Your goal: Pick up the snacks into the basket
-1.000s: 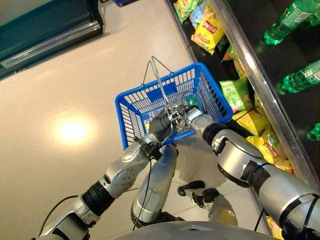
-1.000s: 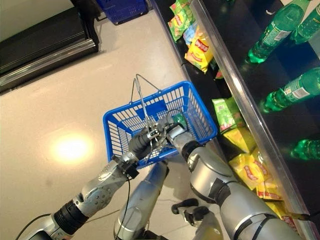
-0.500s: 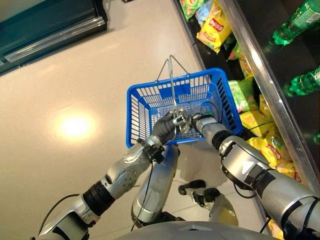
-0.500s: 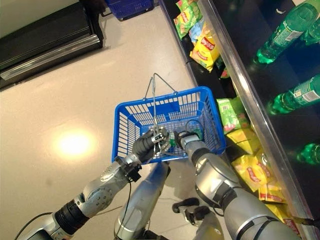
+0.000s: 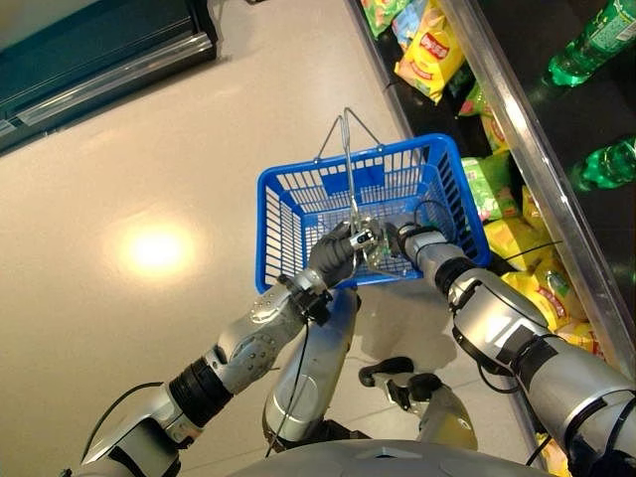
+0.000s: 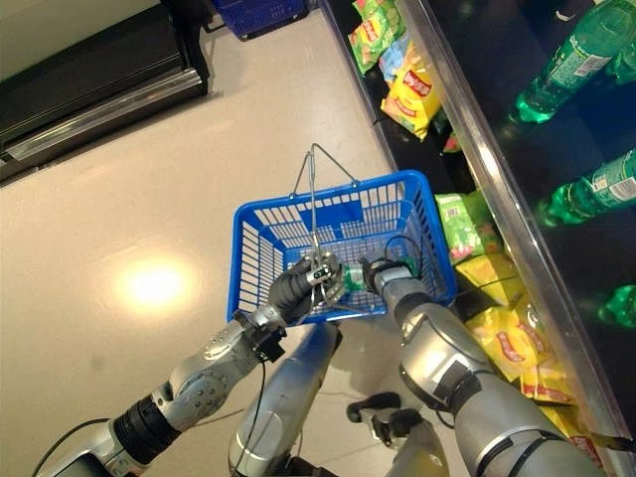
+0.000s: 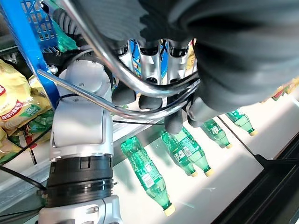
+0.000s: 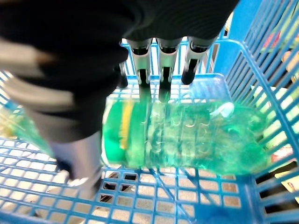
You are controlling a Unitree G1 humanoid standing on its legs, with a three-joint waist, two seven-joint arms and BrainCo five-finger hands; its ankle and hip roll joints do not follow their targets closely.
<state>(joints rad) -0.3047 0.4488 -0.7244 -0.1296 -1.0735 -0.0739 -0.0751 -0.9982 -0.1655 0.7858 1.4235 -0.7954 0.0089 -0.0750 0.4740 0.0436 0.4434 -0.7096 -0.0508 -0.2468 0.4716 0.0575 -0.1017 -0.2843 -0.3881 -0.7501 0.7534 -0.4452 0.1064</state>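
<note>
**Green bottle low in the blue basket, my right hand letting go of it**

The green bottle (image 8: 187, 135) lies on its side on the basket's mesh floor, close to the wall nearest the shelves. My right hand (image 8: 161, 46) reaches down over the near rim and its fingers (image 8: 145, 91) open over the bottle's upper side, releasing it.

The blue basket (image 5: 283, 189) hangs above the pale floor (image 5: 119, 149) from its wire handles (image 5: 347, 149), which rise upright over the middle. My left hand (image 5: 336, 254) is clenched around those handles at the near rim; in my left wrist view the fingers (image 7: 152, 100) hook under the bent wires.

The basket's right side sits close to the metal shelf edge (image 5: 517, 109), with yellow and green snack bags (image 5: 427, 55) just beyond. To the left the floor is open as far as the dark cabinet (image 5: 89, 55).
</note>
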